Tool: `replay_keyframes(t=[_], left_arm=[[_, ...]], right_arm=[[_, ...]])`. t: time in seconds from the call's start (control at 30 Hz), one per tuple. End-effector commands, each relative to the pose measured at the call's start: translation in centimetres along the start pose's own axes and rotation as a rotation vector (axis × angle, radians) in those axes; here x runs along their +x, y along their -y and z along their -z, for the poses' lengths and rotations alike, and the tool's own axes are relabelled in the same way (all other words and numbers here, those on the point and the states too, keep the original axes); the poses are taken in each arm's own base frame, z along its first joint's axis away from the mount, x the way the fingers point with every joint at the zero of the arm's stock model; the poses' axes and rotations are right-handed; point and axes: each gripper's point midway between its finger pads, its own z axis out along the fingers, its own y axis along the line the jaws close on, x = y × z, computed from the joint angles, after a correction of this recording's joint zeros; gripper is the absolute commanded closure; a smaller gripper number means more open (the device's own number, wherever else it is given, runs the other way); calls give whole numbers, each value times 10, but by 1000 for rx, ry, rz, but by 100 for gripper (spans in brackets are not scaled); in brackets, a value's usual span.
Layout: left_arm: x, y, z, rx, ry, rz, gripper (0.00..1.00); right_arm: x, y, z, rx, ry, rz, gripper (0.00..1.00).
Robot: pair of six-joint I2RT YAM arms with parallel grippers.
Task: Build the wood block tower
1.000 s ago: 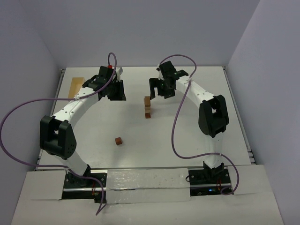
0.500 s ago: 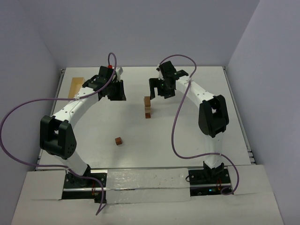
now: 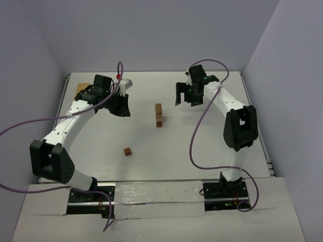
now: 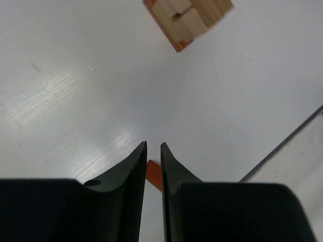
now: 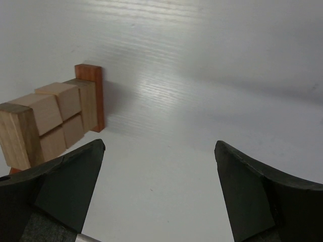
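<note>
The tower (image 3: 158, 115), a narrow stack of tan wood blocks on a reddish base, stands mid-table; it also shows in both wrist views (image 4: 187, 20) (image 5: 55, 118). One loose reddish-brown block (image 3: 127, 151) lies nearer the arm bases. My left gripper (image 3: 120, 107) hangs left of the tower, its jaws a narrow slit apart (image 4: 153, 144) with nothing gripped. A reddish block (image 4: 153, 174) on the table shows through that slit. My right gripper (image 3: 187, 98) hovers right of the tower, wide open (image 5: 159, 145) and empty.
A pale wooden box (image 3: 79, 91) lies at the far left, mostly hidden behind my left arm. Raised rails (image 3: 255, 121) run along the table's sides. Purple cables loop off both arms.
My right gripper has drawn back to the right, away from the tower, opening a little wider. The left arm has swung left and its jaws have narrowed.
</note>
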Motion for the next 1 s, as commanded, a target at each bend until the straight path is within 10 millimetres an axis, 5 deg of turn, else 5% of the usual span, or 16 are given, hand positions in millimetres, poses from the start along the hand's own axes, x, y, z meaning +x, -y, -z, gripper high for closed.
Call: replay_keyframes(t=[0.0,0.07,0.23,0.37,0.47,0.73,0.97], left_arm=[[43,33,40,190,-64,-406,80],[59,37,44,212,-95,-477,82],[142,30,25,71,-345,-740,87],[193,23,13,34,-507,-778,89],[198,23,7,28,-525,-750,88],[171,25,-13,-30,-460,-705,84],[169,56,-18,69,-436,-718,79]], right_arm=[[-12,13,50,-21,99,10,1],[-11,16,59,-20,114,12,0],[-10,20,91,-21,183,24,0],[-9,28,102,-9,206,9,0],[-8,35,102,-4,202,-6,0],[-8,34,102,-21,197,-9,0],[-5,37,94,-17,174,-10,0]])
